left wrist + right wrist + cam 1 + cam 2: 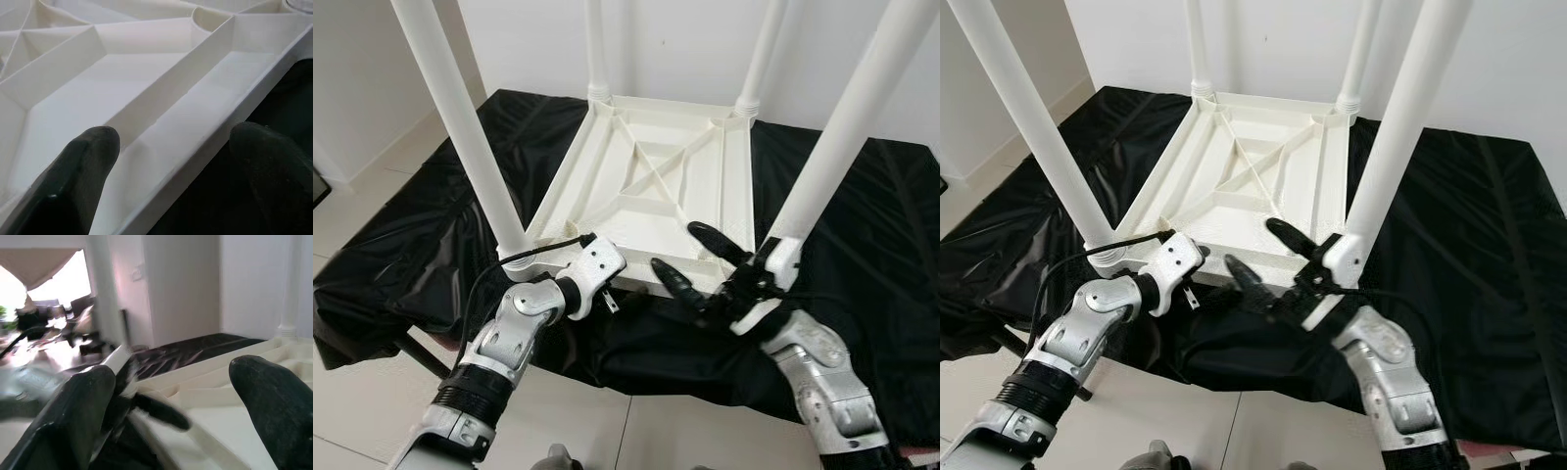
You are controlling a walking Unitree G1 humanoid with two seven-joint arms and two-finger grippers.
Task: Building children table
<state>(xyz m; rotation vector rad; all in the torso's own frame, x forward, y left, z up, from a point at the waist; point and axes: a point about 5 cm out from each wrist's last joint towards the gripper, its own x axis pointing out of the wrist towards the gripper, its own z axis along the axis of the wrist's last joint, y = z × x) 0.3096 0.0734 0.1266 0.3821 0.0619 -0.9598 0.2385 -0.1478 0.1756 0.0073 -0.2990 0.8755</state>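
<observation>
Upturned children's table [656, 186], four legs up on black cloth [862, 235], as left gripper [171, 171] straddles its rim and right gripper [700, 259] hovers, both spread.

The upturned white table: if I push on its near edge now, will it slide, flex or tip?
The white table looks like stiff ribbed plastic, so little flex. It lies on a loose black cloth, which may bunch or slide. Four tall legs point up and it rests flat on its broad top, so little tipping risk.

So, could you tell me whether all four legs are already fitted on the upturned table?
Yes, the white tabletop lies underside up on the black cloth with a leg rising from each corner.
</observation>
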